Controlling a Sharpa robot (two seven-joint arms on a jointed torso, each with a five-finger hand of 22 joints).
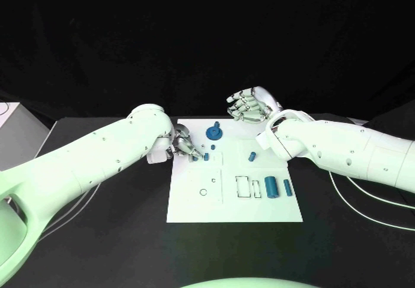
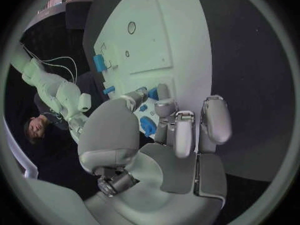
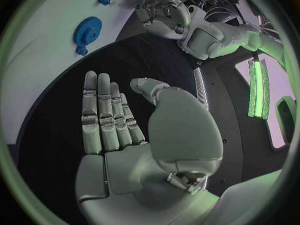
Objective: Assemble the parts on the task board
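White flat rectangular task board [image 1: 195,207] lies mid-table on black table [image 1: 95,240].

Left hand [image 1: 183,146]: at board's far-left corner, fingers curled down above the board by a small blue peg-like part [image 1: 195,158]. Whether it actually grips a part: cannot tell; left wrist view shows fingertips [image 2: 164,106] close round small blue pieces [image 2: 148,125], contact unclear.

Right hand [image 1: 249,104]: raised beyond board's far edge, over the table, palm open, fingers [image 3: 103,115] straight and side by side, holding nothing.

Parts on board: blue gear-shaped part [image 1: 214,132] near far edge, between both hands; small blue stub [image 1: 252,156] at right; two upright-lying blue cylinders [image 1: 270,186] near right edge, beside outlined rectangular slots [image 1: 248,186].
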